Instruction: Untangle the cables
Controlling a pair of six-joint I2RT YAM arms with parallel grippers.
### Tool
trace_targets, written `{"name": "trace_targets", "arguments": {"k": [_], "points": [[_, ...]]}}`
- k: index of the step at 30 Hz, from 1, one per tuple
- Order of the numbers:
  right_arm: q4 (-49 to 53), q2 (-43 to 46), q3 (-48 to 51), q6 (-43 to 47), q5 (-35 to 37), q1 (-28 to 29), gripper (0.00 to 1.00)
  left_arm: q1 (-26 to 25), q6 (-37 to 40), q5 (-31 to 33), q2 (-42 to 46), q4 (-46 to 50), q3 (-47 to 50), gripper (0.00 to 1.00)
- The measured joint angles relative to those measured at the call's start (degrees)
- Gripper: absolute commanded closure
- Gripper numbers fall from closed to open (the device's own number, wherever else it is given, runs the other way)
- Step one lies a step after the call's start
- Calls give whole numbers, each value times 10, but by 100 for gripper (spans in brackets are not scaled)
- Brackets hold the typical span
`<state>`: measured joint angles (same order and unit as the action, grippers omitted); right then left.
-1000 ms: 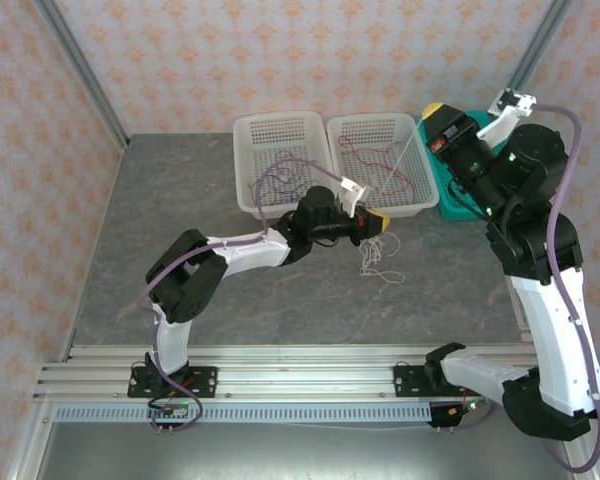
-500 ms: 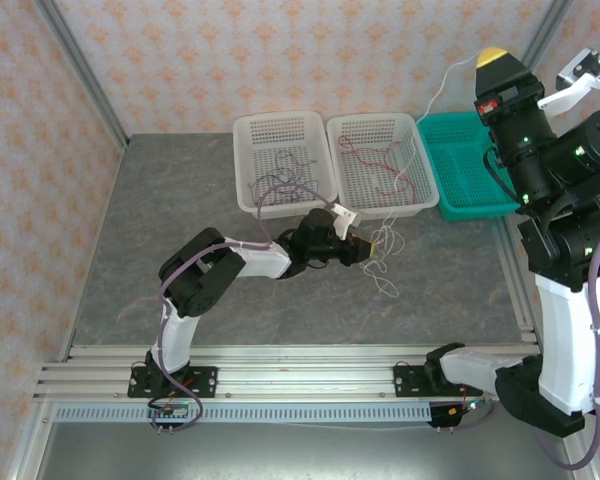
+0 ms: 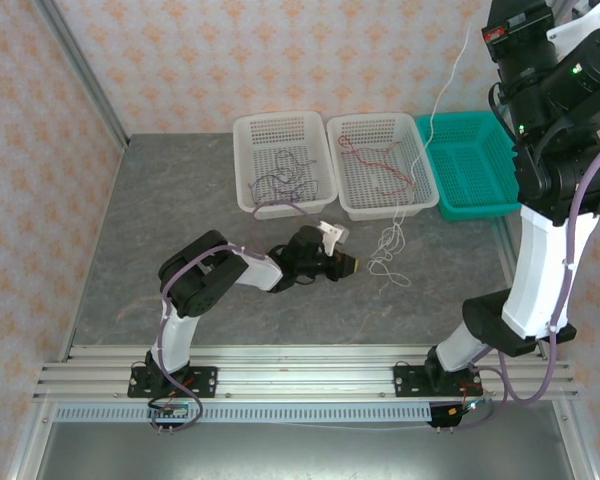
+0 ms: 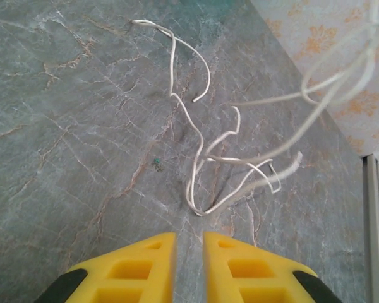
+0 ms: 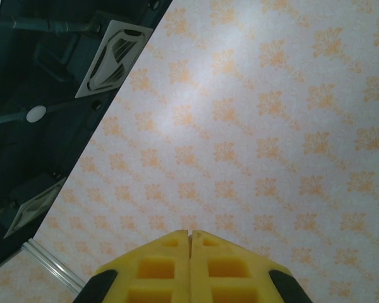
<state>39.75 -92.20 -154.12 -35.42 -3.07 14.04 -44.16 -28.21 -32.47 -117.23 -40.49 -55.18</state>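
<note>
a grey, stone-patterned tabletop is seen from above, enclosed by walls papered in a pale orange floral print. the left arm is stretched low across the tabletop, and the left gripper is held close to the surface, aimed to the right. in the left wrist view its yellow fingers are parted by a narrow gap, and nothing is gripped between them. just beyond the fingertips a white cable is spread in loose curls on the tabletop, apart from the fingers. from that heap a single white strand is drawn upward and to the right, in front of the baskets, toward the right gripper, which is raised high at the top right of the overhead view. in the right wrist view its yellow fingers are pressed flat together and pointed at the wallpaper. the strand is hung from them, though the pinch itself is hidden. at the far side of the tabletop three baskets are set side by side in a row. dark cables are coiled in the left white basket, red cables are looped in the middle white basket, and a teal basket is placed at the right end.
</note>
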Motion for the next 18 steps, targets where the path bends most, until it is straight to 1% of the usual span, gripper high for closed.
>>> {"name": "trace_targets", "arguments": {"k": [1,3,4,6,7,8,10,13,18], "points": [[4,-1,-2,-1,-4,0,100,0,-5,0,1,-9,4,65],[13,-3,-4,-6,-17,0,100,0,-12,-1,10,-19,12,42],[17,-4,-4,-8,-24,0,100,0,-17,-2,16,-22,14,33],[24,-7,-5,-12,-38,0,100,0,-26,-2,35,-29,12,18],[27,-8,-5,-13,-43,0,100,0,-27,-3,43,-30,9,15],[30,-10,-5,-14,-49,0,100,-1,-29,-3,50,-29,0,9],[35,-14,-5,-15,-58,0,100,-2,-20,-3,56,-23,-31,7],[42,-19,-5,-15,-68,0,100,-8,-7,-1,51,0,-97,6],[49,-20,-5,-16,-77,0,100,-16,-2,-17,-5,8,-213,9]]}}
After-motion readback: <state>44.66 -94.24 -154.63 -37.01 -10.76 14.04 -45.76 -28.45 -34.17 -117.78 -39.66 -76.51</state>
